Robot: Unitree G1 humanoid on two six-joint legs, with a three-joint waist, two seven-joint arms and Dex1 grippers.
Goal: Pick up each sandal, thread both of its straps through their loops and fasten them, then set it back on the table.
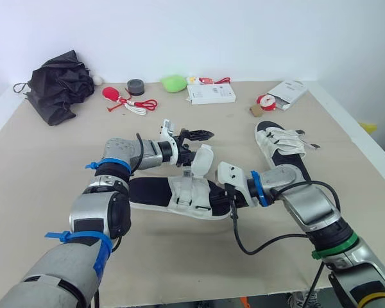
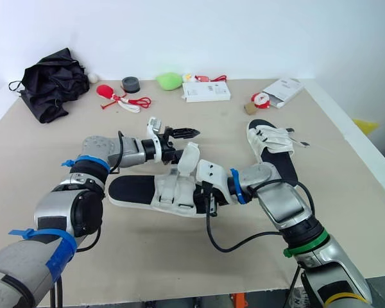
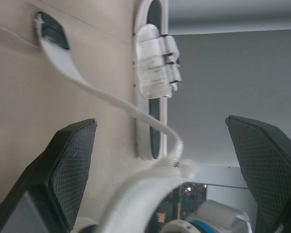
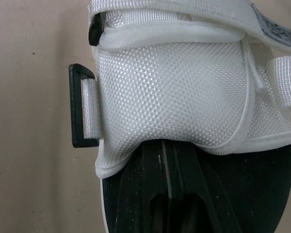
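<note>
My left gripper (image 1: 201, 135) is standing wide open above the near sandal (image 1: 155, 192), with its loose white strap (image 3: 111, 99) passing between the fingers, untouched. My right gripper (image 1: 229, 192) is pressing on that sandal's black footbed with its fingers drawn together. The near sandal is lying mid-table (image 1: 45, 160); the far sandal (image 1: 283, 145) is lying well apart, to the right.
</note>
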